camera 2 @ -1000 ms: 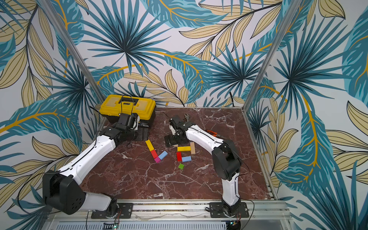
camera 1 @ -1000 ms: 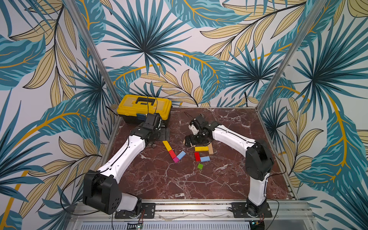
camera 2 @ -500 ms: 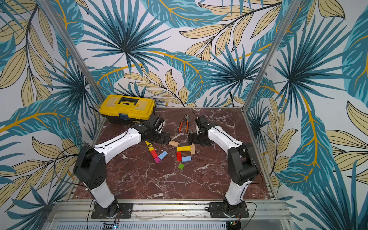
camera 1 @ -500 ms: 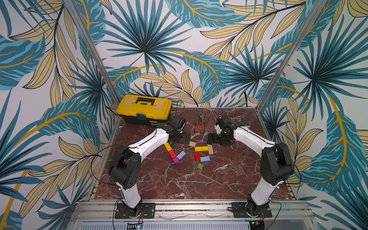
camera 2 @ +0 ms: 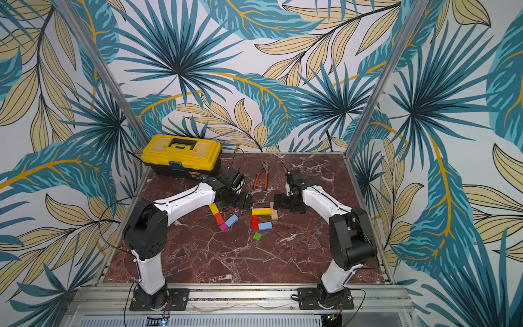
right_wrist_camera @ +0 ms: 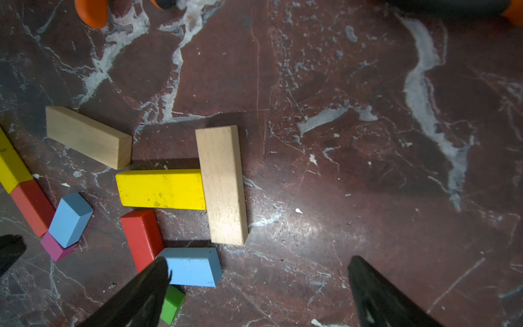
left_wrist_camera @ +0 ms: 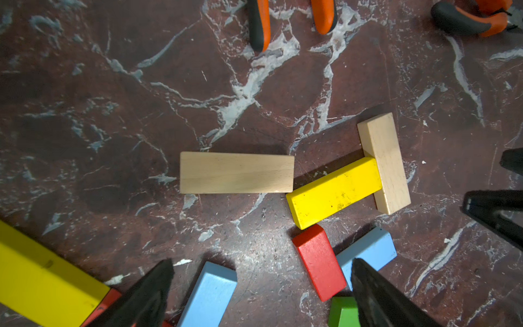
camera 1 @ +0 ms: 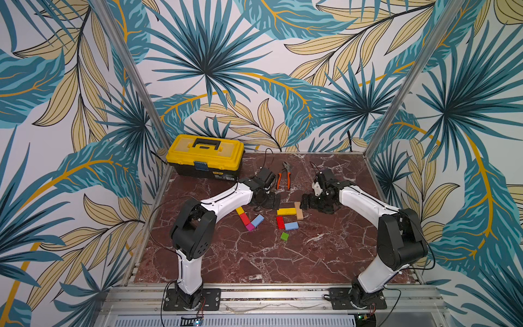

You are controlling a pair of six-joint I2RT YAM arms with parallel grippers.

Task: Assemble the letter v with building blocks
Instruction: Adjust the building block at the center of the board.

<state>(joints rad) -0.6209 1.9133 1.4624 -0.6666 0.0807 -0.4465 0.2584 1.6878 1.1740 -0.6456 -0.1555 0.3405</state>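
the letter v (camera 2: 220, 219) sits left of centre on the marble table (camera 1: 254, 263), four blocks in: yellow bar (camera 1: 240, 210), red block (camera 1: 244, 218), magenta cube (camera 1: 249, 227) at the point, light-blue block (camera 1: 257, 220) starting the other arm, and the top of that arm is missing. left gripper (left_wrist_camera: 261, 263) is just behind the v, jaws wide apart, holding nothing. a plain-wood bar (left_wrist_camera: 237, 172) lies flat just ahead of its fingers. risk: that bar's end almost touches a corner of the loose yellow bar (camera 1: 286, 211), so a sloppy close could drag both. risk: the v blocks only rest against each other and the left forearm (camera 1: 226, 198) runs right beside the yellow end, so bringing the bar in low could knock the light-blue block or cube out of line. orange-handled pliers (camera 1: 283, 178) lie further back, apart from the blocks. spare pile right of the v: second plain-wood bar (camera 1: 298, 211) butted against the loose yellow, spare red block (camera 1: 280, 222), spare light-blue block (camera 1: 291, 226), green cube (camera 1: 284, 236). right gripper (right_wrist_camera: 259, 260) is just right of the pile, wide apart, empty. one finger is over the spare light-blue block and could shove it. containers: only the yellow toolbox (camera 1: 205, 155), back left, lid shut, contents not visible.
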